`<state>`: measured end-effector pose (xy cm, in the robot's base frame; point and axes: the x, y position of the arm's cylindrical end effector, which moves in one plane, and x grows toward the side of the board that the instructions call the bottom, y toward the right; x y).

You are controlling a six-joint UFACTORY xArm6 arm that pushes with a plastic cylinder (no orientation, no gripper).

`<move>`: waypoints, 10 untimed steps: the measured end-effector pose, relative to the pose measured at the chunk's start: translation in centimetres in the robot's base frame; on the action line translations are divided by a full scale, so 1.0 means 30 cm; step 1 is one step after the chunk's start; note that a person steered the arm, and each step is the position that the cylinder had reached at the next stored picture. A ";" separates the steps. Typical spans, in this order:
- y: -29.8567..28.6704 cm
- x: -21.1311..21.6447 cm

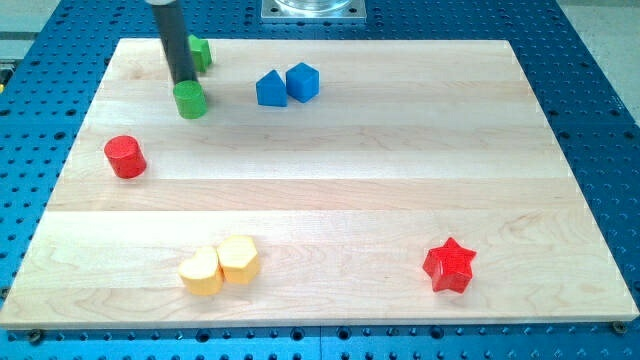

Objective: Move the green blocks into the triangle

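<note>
A green round block point(190, 100) sits near the view's top left on the wooden board point(400, 180). A second green block point(200, 53) lies just above it, partly hidden behind my rod. My tip point(182, 82) touches the top-left side of the green round block, between the two green blocks. A blue triangular block point(270, 89) and a blue block with a peaked top point(303, 82) stand side by side to the right of the green ones.
A red cylinder point(125, 157) sits at the view's left. Two yellow blocks point(201, 273) point(238, 259) touch each other at the bottom left. A red star point(448, 265) lies at the bottom right. A metal mount point(313, 10) is at the top edge.
</note>
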<state>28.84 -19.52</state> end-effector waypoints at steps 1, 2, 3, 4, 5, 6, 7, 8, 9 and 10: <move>-0.178 -0.105; -0.098 -0.280; 0.062 -0.246; 0.119 0.003; 0.188 0.118; 0.316 0.217; 0.197 0.087; -0.107 -0.038; -0.297 0.085; -0.070 0.215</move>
